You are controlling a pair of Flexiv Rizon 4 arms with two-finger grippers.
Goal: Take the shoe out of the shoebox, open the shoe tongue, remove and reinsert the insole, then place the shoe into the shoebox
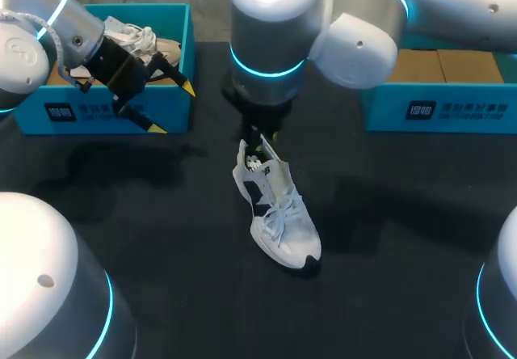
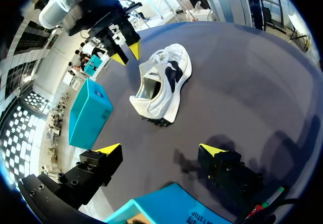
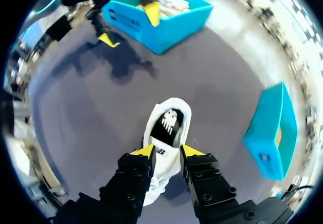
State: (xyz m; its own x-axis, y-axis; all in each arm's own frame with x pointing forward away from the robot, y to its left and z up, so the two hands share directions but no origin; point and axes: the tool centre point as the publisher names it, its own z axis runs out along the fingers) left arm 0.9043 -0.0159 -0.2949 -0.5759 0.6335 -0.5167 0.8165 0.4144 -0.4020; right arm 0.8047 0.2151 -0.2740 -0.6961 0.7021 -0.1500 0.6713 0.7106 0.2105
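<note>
A white shoe with black panels lies on the black table, toe towards me, its dark insole showing in the right wrist view. My right arm reaches in past the middle. Its gripper hangs just over the heel, with the fingers a little apart and nothing gripped. The left wrist view shows it hovering clear of the shoe. My left gripper is wide open at the front wall of the left blue shoebox.
A second white shoe lies inside the left shoebox. Another blue shoebox with a cardboard lining stands at the back right. Bare table surrounds the shoe in the middle.
</note>
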